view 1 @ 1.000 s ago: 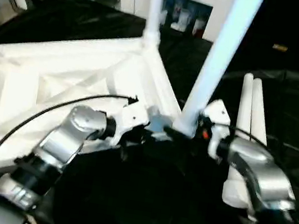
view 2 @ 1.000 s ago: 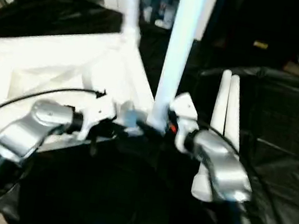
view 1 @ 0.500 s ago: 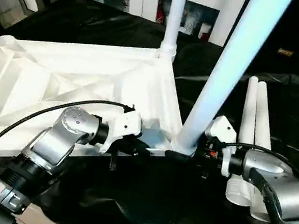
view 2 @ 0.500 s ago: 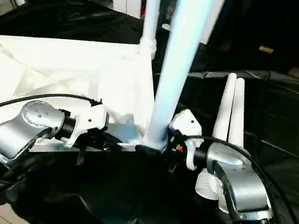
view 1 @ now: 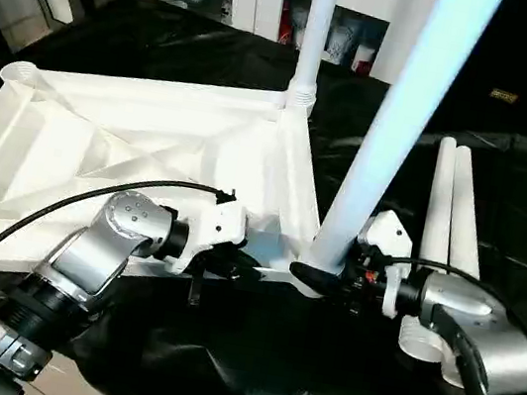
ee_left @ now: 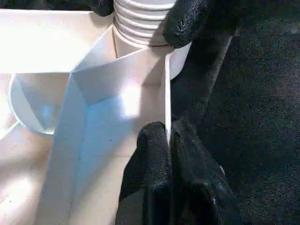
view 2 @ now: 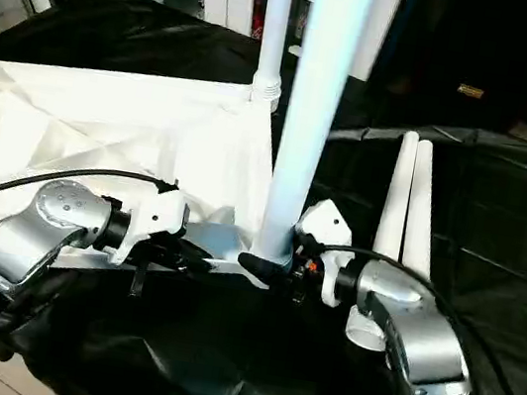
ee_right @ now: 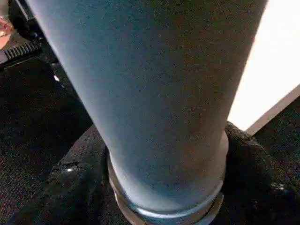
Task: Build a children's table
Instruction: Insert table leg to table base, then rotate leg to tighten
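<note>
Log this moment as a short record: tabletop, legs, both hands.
tabletop: upside down, ribs up, on the black cloth
fitted legs: far corner leg; near corner leg
spare legs: two, lying side by side on the cloth
left hand: pinching the tabletop's rim
right hand: fingers around the near leg's base

The tabletop (view 1: pixel 133 137) is white plastic with a ribbed underside. The two standing legs (view 1: pixel 398 109) and the two lying legs (view 1: pixel 454 198) are white too. A black cloth (view 1: pixel 216 370) drapes the work table. Both forearms (view 1: pixel 109 253) are silver with black fingers (ee_left: pixel 154 159).
</note>
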{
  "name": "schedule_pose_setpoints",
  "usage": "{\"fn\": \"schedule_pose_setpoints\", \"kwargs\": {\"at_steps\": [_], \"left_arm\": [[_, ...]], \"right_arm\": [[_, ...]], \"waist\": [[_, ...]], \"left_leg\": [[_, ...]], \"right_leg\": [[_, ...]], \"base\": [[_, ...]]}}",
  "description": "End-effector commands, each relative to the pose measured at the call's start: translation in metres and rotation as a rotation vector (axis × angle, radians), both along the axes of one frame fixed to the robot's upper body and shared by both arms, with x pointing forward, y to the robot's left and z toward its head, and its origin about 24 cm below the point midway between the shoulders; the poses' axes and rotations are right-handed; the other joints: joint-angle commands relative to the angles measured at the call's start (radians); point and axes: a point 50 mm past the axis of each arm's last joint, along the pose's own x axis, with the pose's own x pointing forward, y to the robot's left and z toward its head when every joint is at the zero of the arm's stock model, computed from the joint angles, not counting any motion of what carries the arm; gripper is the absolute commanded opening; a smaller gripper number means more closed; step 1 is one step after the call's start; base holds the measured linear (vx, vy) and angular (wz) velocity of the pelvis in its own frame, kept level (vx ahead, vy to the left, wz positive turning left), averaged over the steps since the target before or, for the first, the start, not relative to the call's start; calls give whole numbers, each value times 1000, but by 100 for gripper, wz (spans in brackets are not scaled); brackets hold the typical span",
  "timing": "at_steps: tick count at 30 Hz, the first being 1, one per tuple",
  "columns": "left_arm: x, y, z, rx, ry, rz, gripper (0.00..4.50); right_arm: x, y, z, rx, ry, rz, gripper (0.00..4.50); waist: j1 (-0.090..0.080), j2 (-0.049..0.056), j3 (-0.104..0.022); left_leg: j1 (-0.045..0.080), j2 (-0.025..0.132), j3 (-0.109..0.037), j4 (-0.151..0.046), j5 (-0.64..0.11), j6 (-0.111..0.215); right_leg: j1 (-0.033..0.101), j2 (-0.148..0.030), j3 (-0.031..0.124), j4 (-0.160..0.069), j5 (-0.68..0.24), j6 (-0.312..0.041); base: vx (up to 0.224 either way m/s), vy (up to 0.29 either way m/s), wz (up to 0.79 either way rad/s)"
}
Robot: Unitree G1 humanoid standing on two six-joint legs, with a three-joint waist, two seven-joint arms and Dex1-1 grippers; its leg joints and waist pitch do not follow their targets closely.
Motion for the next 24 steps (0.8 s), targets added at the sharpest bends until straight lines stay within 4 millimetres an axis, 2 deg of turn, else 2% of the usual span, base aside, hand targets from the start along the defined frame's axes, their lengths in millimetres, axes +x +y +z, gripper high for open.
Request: {"fn": "schedule_pose_setpoints", "kwargs": {"at_steps": [1, 11, 15, 17, 18, 19, 20, 21, 22, 23, 24], "left_arm": [[-4, -12, 7, -67, -20, -50, 0], [-1, -11, 6, -107, -6, -4, 0], [5, -12, 4, -113, 9, 72, 0], [16, -17, 2, -120, 6, 186, 0], [17, -17, 2, -120, 5, 194, 0], [31, -31, -1, -110, 3, 343, 0], [35, -37, -1, -107, 4, 382, 0], [37, -39, -1, -110, 6, 399, 0], [43, -55, -2, -124, 15, 470, 0], [45, -63, -2, -125, 10, 497, 0], [46, -71, -1, -127, 8, 508, 0]], "right_arm": [[-4, 3, -14, 3, 43, -14, 283], [-4, -5, -36, 14, 82, -142, 279], [5, -5, -42, 20, 89, -275, 279], [17, -3, -51, 36, 106, -453, 279], [18, -3, -52, 37, 107, -465, 279], [33, 6, -62, 49, 137, -655, 279], [37, 10, -64, 51, 145, -699, 279], [39, 12, -65, 55, 147, -713, 279], [49, 25, -65, 79, 160, -783, 279], [53, 32, -64, 87, 166, -804, 279], [57, 39, -62, 84, 163, -809, 279]], "waist": [[0, -1, -76], [-5, 0, -76], [-13, 0, -71], [-22, 0, -70], [-25, -3, -70], [-27, -1, -68], [-29, 0, -62], [-30, -1, -60], [-29, -1, -63], [-29, 4, -60], [-29, 1, -59]], "left_leg": [[18, 51, -16, -53, -56, 60], [16, 48, -17, -54, -78, 53], [17, 47, -17, -57, -98, 43], [17, 44, -16, -59, -117, 31], [17, 41, -16, -60, -126, 22], [21, 42, -14, -61, -146, 15], [26, 41, -13, -64, -170, 6], [30, 39, -17, -66, -210, -10], [27, 41, -16, -69, -196, -15], [27, 42, -20, -72, -205, -19], [33, 41, -20, -74, -241, -23]], "right_leg": [[58, -100, 44, -55, 135, -270], [56, -100, 43, -59, 87, -265], [53, -99, 43, -65, 35, -263], [51, -102, 42, -72, -31, -263], [51, -103, 42, -77, -83, -250], [44, -104, 44, -82, -135, -244], [37, -104, 43, -90, -186, -242], [38, -109, 43, -97, -286, -230], [42, -113, 43, -98, -301, -211], [38, -111, 43, -100, -307, -206], [34, -110, 42, -105, -333, -195]], "base": [[0, 0, 0], [0, 0, 0], [0, 0, 0], [0, 0, 0], [0, 0, 0], [0, 0, 0], [0, 0, 0], [0, 0, 0], [0, 0, 0], [0, 0, 0], [0, 0, 0]]}}
